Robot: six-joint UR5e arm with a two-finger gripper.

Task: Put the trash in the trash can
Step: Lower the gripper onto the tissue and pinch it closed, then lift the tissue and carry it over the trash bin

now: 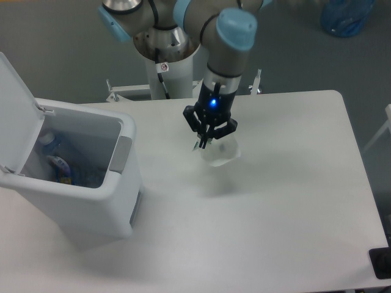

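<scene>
In the single fixed view, the trash can [91,177] stands at the counter's [275,213] left end with its lid [15,116] swung up and back, leaving the mouth free for drops from above. Inside it lies the bottle [55,160], bluish and only partly visible, so 1 of the 2 pieces looks dealt with. To the right of the trash can, well apart from it, the pincer [204,141] points down, its fingers pressed onto the top edge of the wrapper [219,152]; the faint shadow beneath suggests the wrapper hangs well clear of the counter, ready to be carried over to the can.
</scene>
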